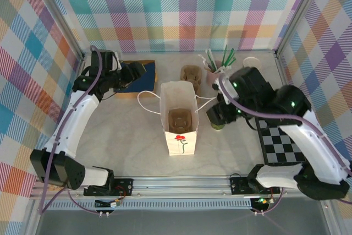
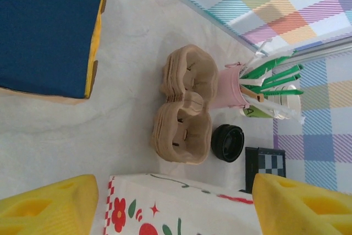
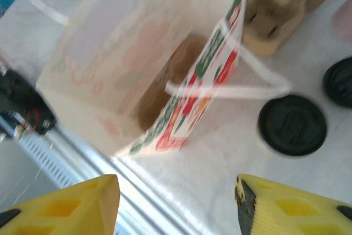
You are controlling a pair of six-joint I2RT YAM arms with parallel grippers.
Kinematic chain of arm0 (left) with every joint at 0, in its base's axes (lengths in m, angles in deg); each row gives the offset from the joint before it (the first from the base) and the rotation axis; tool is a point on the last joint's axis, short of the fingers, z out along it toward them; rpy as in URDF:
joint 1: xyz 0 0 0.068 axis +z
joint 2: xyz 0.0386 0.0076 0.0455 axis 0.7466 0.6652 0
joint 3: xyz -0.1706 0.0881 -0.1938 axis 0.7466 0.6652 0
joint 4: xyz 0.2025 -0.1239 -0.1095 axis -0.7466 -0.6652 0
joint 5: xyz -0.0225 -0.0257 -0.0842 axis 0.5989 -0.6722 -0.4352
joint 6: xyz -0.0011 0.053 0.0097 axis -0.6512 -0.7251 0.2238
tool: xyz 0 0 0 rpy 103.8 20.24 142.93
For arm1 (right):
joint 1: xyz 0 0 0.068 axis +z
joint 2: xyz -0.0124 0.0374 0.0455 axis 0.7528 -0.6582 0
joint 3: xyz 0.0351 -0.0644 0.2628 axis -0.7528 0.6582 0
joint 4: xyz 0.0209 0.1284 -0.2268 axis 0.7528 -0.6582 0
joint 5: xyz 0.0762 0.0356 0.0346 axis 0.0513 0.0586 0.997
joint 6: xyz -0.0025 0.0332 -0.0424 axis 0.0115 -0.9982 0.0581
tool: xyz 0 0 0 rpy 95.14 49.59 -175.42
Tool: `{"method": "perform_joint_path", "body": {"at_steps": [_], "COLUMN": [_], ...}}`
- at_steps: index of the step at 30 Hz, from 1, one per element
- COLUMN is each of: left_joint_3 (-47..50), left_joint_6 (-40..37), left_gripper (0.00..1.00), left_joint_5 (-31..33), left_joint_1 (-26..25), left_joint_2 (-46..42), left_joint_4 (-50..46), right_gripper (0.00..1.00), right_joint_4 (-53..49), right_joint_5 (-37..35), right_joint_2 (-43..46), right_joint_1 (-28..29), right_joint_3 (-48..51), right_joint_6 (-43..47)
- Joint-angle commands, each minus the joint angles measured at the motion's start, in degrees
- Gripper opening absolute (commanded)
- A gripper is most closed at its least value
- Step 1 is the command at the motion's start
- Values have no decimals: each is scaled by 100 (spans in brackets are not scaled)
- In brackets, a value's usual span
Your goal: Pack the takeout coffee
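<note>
The takeout coffee (image 1: 219, 126) stands on the table just right of the white paper bag (image 1: 179, 116); its green side peeks out under my right gripper (image 1: 215, 115). From the right wrist its round black lid (image 3: 292, 124) is seen from above, beyond and right of the fingers. The right gripper (image 3: 177, 191) is open with only bare table between its yellow fingers (image 3: 82, 205). The bag (image 3: 137, 64) stands open with a brown carrier inside. My left gripper (image 1: 135, 75) is open at the back left; the bag's flowered edge (image 2: 181, 207) lies beyond its fingers.
A blue box (image 2: 47, 26) sits at the back left. A stack of brown pulp carriers (image 2: 184, 108), a pink cup of green straws (image 2: 231, 86) and loose black lids (image 2: 227, 142) stand behind the bag. A checkered mat (image 1: 280, 141) lies at the right.
</note>
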Motion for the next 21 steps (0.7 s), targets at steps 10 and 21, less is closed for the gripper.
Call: {"method": "perform_joint_path", "body": {"at_steps": [10,21], "left_joint_3": [542,756], "left_joint_6": [625,523], "left_gripper": [71,71], "left_joint_5": [-873,-626], "left_joint_1": [357,360], "left_joint_2": [366,70], "left_joint_4": [1199,1039], "right_gripper": [55,49], "right_joint_4": [2343,4674], "right_joint_5": [863,-1008], "right_joint_2": [1113,1226], "right_joint_1": [2092,2428], "right_joint_3": [3429,4723], "right_joint_6": [-1665,-2644]}}
